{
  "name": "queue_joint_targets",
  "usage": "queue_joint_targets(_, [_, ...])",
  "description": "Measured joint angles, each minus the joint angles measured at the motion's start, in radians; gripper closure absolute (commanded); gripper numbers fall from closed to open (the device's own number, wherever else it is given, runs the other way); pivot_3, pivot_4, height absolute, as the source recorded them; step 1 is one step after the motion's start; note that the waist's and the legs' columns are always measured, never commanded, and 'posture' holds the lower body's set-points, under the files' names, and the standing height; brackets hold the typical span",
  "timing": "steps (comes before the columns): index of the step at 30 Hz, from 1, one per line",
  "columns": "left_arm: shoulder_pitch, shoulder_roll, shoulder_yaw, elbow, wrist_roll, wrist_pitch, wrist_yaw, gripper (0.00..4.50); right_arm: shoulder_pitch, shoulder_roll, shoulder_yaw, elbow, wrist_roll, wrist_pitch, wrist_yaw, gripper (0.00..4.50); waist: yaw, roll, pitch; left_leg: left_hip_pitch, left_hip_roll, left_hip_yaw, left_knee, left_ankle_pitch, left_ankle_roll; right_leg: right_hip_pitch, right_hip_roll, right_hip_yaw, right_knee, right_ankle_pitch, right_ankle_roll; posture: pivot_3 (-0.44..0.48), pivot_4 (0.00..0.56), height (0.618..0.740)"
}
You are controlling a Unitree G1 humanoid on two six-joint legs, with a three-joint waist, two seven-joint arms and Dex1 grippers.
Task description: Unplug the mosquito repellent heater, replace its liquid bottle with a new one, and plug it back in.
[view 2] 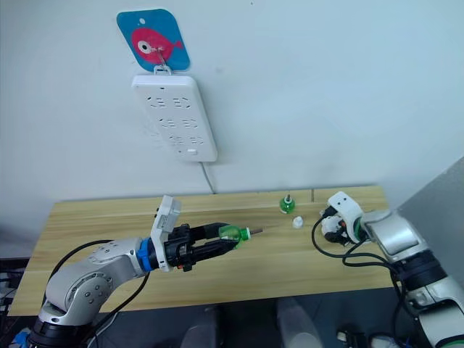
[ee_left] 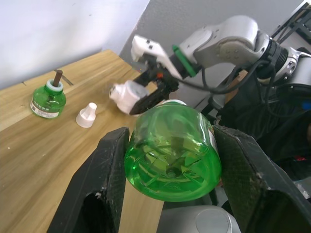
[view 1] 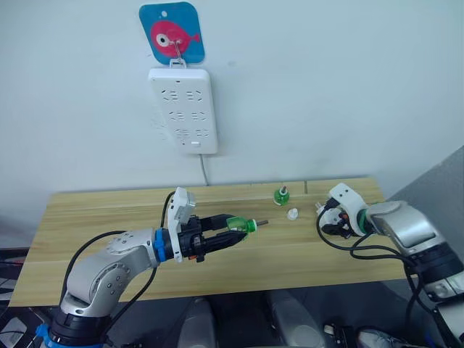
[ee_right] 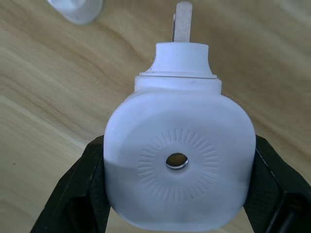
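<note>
Bottle swap lined up over the table [view 1: 87,210]!
Left gripper [view 1: 230,230] pinches the green bottle [view 1: 241,226], wick aimed at three o'clock toward the mosquito repellent heater [ee_right: 179,162], clamped in the right gripper [view 1: 328,214], likely for insertion; another bottle [view 1: 281,194] stands aside.

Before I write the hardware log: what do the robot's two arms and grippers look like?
Both arms are silver-grey rounded shells with loose black cables looping alongside. The left arm has a blue ring at the wrist, the right arm a green one. A white angular camera housing sits on each wrist. The left gripper and right gripper each end in two black, flat-sided jaws with finely textured inner faces.
</note>
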Motion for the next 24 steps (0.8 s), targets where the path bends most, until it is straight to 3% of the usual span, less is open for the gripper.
queue_joint_targets(6, [-0.075,0.089,0.058,0.056,-0.061,0.056,-0.093,2.15,0.067,-0.079,-0.349,-0.303,0.258,0.221,0.119,1.50,-0.002,0.001,-0.010,-0.009,-0.001,-0.005,0.002,0.000,0.000,-0.007,0.000,-0.005,0.001,0.001,-0.002,-0.214,0.139,0.729])
queue_joint_targets(9, [-0.128,0.142,0.078,0.068,-0.111,0.116,-0.138,2.15,0.054,0.039,-0.543,-0.440,0.475,0.384,0.163,1.50,-0.015,0.002,-0.017,-0.011,0.000,-0.006,0.002,0.002,-0.003,-0.009,0.000,-0.006,0.003,0.003,-0.005,-0.225,0.119,0.729])
queue_joint_targets(13, [-0.193,0.156,0.109,0.084,-0.163,0.160,-0.152,2.15,-0.017,0.173,-0.691,-0.500,0.654,0.536,0.124,1.50,-0.032,0.002,-0.033,-0.011,-0.002,-0.006,0.002,0.003,-0.004,-0.009,-0.001,-0.006,0.005,0.003,-0.006,-0.225,0.104,0.729])
queue_joint_targets(18, [-0.275,0.151,0.135,0.107,-0.224,0.207,-0.128,2.15,-0.020,0.293,-0.752,-0.500,0.900,0.557,-0.029,1.50,-0.038,0.000,-0.051,-0.011,-0.002,-0.007,0.003,0.002,-0.003,-0.009,-0.001,-0.007,0.007,0.003,-0.006,-0.217,0.096,0.729])
queue_joint_targets(24, [-0.316,0.121,0.150,0.124,-0.260,0.235,-0.094,2.15,-0.043,0.354,-0.768,-0.450,1.137,0.548,-0.267,1.50,-0.059,0.000,-0.055,-0.011,-0.003,-0.008,0.011,0.001,0.000,-0.010,0.000,-0.006,0.017,0.003,-0.005,-0.201,0.090,0.729])
